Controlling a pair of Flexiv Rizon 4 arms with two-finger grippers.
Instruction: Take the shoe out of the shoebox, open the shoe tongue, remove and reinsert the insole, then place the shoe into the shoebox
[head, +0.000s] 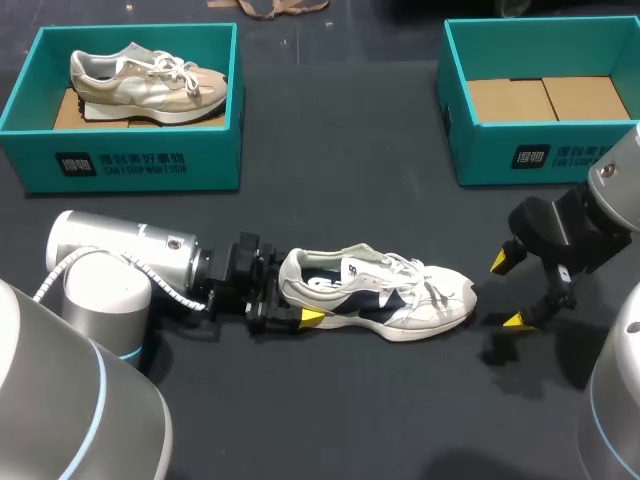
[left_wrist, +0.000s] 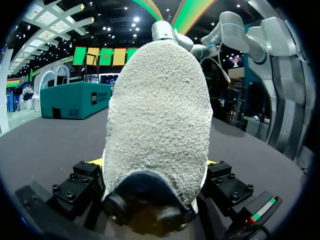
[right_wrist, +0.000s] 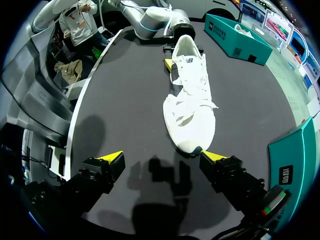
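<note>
Dark table (head: 330, 150), white shoe (head: 400, 295) clamped at heel in left hand (head: 290, 293), right hand (head: 508, 292) apart beside toe

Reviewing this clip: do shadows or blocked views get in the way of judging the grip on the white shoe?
Head view: even light, the white shoe shows plainly; the right gripper throws a soft shadow on the table. Left wrist view: the heel fills the middle, hiding most of the left gripper's fingertips. Right wrist view: the gripper's shadow lies between its open fingers, short of the toe.
</note>
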